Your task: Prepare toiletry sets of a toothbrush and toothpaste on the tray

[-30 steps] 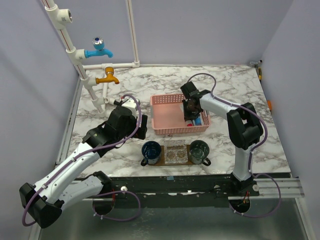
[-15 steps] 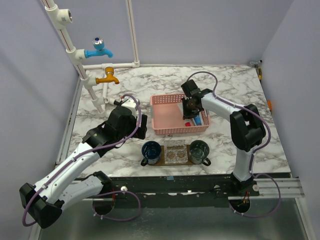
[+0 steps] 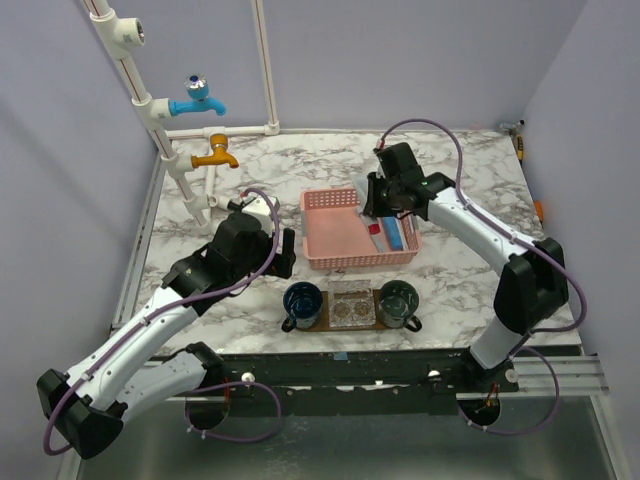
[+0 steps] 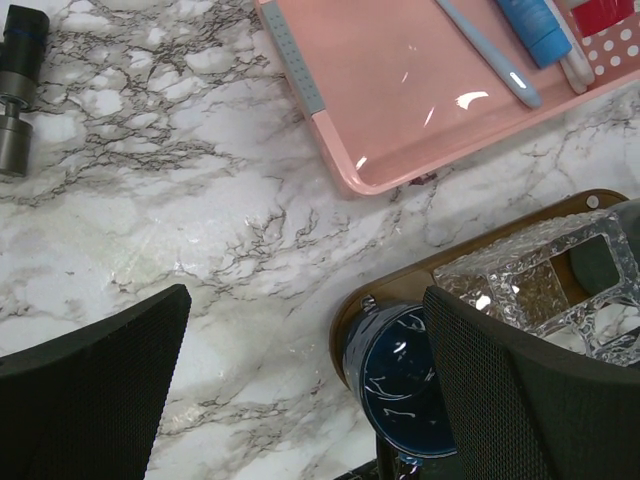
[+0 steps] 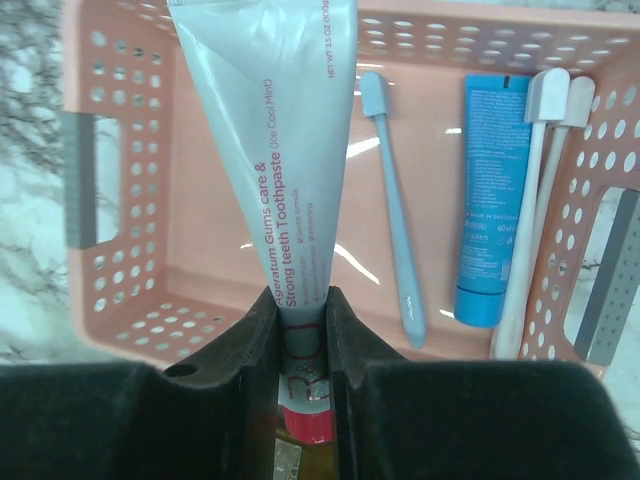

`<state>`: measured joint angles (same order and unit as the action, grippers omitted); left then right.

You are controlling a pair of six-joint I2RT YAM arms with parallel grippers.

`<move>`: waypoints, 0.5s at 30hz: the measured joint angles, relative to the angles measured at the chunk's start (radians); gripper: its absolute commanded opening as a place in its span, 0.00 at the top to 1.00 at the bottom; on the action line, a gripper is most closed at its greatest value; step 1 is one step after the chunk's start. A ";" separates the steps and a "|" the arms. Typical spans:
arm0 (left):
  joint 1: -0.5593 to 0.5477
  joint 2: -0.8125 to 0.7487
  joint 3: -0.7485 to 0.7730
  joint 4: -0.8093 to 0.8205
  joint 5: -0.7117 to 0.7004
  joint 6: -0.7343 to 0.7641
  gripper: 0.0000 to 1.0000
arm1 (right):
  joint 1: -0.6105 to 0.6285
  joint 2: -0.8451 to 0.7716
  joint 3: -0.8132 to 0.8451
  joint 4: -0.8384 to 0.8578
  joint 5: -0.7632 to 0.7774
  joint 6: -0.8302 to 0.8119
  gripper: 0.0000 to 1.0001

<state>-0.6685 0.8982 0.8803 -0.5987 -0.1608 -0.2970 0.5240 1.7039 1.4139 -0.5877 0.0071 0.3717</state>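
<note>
Only the right wrist view shows right fingers (image 5: 262, 345) clamping the toothpaste (image 5: 272, 150); left fingers (image 4: 90, 395) spread wide apart.

The top camera sits high behind both arms (image 3: 150, 330) and looks down on the whole table (image 3: 470, 150). The left wrist camera looks down from close by at a pink basket (image 4: 345, 170) corner and the tray (image 4: 405, 283) end. The right wrist camera hangs just over that basket — all three share it.

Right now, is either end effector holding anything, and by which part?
The right end effector grips the toothpaste at its red-capped end; the left end effector holds nothing.
</note>
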 measured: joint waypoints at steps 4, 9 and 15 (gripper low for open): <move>0.000 -0.002 0.003 0.000 0.030 -0.011 0.02 | 0.028 -0.102 -0.038 0.022 -0.007 -0.034 0.82; 0.000 -0.002 0.079 -0.042 0.101 -0.041 0.01 | 0.084 -0.231 -0.113 0.043 -0.021 -0.086 0.82; 0.001 0.001 0.252 -0.098 0.208 -0.077 0.01 | 0.180 -0.356 -0.196 0.051 -0.023 -0.140 0.82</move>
<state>-0.6674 0.8993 1.1324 -0.6964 0.0467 -0.3740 0.7040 1.3476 1.2175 -0.5369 -0.0158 0.2317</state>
